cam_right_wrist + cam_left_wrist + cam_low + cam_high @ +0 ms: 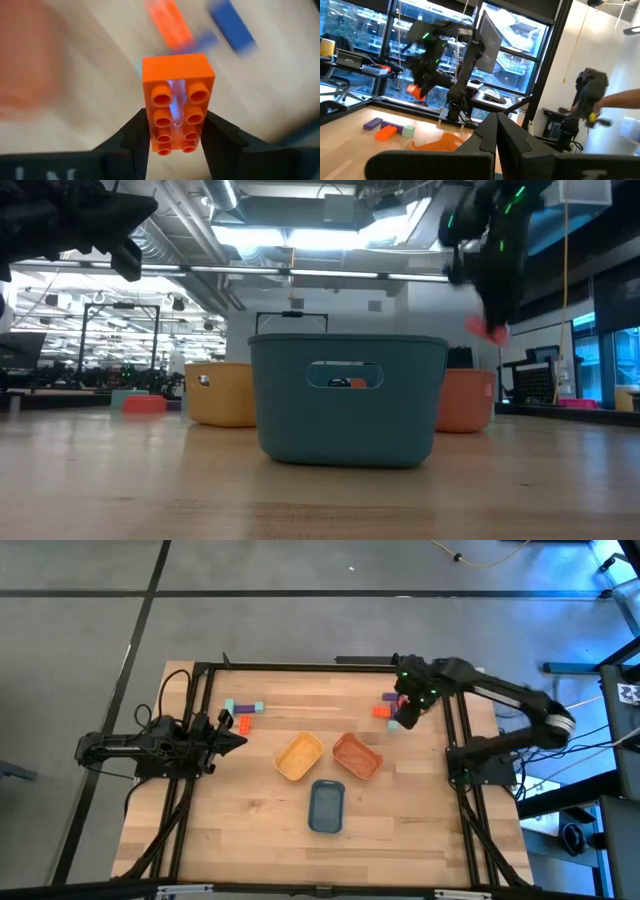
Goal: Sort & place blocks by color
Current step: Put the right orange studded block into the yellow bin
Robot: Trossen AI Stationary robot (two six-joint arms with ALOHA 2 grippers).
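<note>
— What table is it, and what is on its left side?

— Wooden table [250,830] inside a dark frame, grey floor around it. At the left edge the left gripper [232,740] waits above the wood, pointing to the middle. Its two fingers lie close together, clenched on nothing. Just beyond it is a small group of blocks [243,714]: teal, purple and one orange.

— And the containers?

— Three small trays stand in the middle. From the left: the yellow tray [299,756], then the blue tray [326,806] nearer the front edge, then the orange tray [356,755]. From above I see no block in any of them. In the low view the blue tray [347,400] stands in front and covers part of the other two, so their inside is hidden there.

— Where is the right arm?

— The right gripper [408,710] is over the far right part of the table, beyond the orange tray. It is grasping an orange block [177,102]; in the right wrist view the dark fingers [136,131] press its two long sides and the studs face the camera. In the low view the block [487,329] hangs high above the wood.

— What lies under it?

— More blocks [387,705] on the table, orange and purple, partly covered by the gripper. In the right wrist view they are blurred.

— Anything else hard to make out?

— In the left wrist view a person's arm [620,97] reaches in from the edge, cut off.
</note>
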